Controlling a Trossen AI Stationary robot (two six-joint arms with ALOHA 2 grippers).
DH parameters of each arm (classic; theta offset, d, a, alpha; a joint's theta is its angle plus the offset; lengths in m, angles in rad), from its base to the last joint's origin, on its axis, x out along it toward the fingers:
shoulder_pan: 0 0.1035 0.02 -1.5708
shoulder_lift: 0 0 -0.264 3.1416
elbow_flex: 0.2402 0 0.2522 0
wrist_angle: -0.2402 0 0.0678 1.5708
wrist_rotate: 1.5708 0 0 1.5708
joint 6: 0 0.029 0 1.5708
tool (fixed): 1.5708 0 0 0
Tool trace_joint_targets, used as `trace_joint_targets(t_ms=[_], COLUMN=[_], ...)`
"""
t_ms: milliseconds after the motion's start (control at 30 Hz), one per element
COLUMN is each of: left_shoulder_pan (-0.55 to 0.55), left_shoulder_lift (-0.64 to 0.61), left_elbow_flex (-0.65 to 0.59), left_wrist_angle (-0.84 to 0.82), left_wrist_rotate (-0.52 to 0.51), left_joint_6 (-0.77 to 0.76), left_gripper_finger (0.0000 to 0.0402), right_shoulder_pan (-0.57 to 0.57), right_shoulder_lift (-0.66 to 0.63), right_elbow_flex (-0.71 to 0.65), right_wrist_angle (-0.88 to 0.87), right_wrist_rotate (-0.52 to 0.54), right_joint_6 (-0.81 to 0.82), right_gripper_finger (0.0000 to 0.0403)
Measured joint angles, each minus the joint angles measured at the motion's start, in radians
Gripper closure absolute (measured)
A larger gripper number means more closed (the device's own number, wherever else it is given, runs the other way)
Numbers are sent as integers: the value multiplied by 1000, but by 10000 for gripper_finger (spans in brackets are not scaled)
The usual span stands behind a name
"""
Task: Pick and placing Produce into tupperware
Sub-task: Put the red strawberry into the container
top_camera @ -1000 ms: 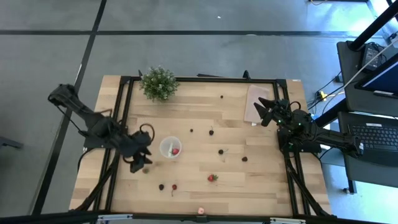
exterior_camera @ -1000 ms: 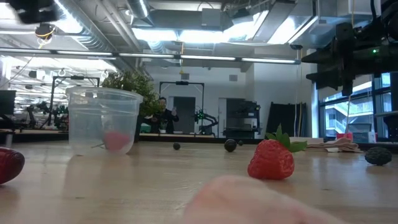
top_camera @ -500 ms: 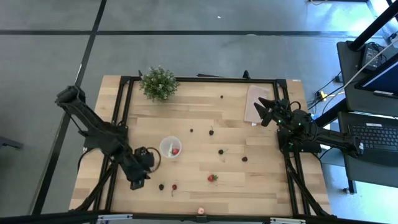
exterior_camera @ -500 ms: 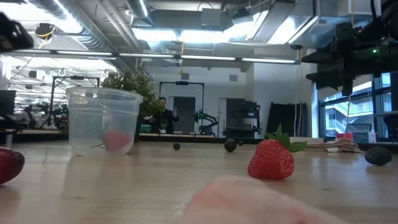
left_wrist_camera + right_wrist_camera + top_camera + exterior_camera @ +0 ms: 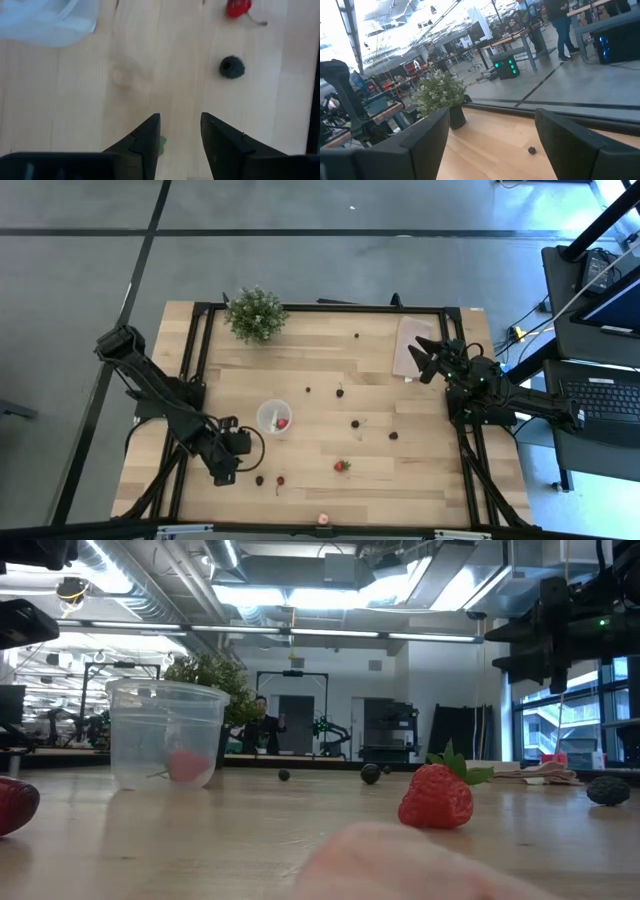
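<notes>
The translucent cup (image 5: 273,418) stands upright on the wooden table, with one red strawberry (image 5: 283,422) inside; it also shows in the low view (image 5: 165,735). My left gripper (image 5: 222,467) is open and hovers over bare wood toward the near-left, short of a dark berry (image 5: 231,66) and a red fruit (image 5: 238,7). Its fingers (image 5: 150,135) touch nothing. More produce lies loose: a strawberry (image 5: 342,466) and dark berries (image 5: 354,423) (image 5: 392,435) (image 5: 339,392). My right gripper (image 5: 430,358) waits open at the far right, by the beige sheet (image 5: 410,345).
A bushy potted plant (image 5: 255,313) stands at the far edge. A small pink object (image 5: 323,519) lies at the near edge, close to the low camera. A black frame (image 5: 200,360) runs along the table's sides. Dark berries lie between the cup and the right arm.
My left gripper has moved from beside the cup toward the table's near edge, close to the dark berry and red fruit there. The cup and the scattered produce have stayed in place.
</notes>
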Motion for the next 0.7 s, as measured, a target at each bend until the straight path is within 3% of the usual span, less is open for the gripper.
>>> trace_joint_targets(t_ms=[700], left_shoulder_pan=[1], left_shoulder_lift=[0], left_elbow_flex=[0], left_wrist_angle=[-32], left_wrist_rotate=[21], left_joint_6=[103], left_gripper_finger=[320], right_shoulder_pan=[0], right_shoulder_lift=[0], right_elbow_flex=[0], right_wrist_angle=[0], right_wrist_rotate=[0], right_joint_6=[-33], right_gripper_finger=[108])
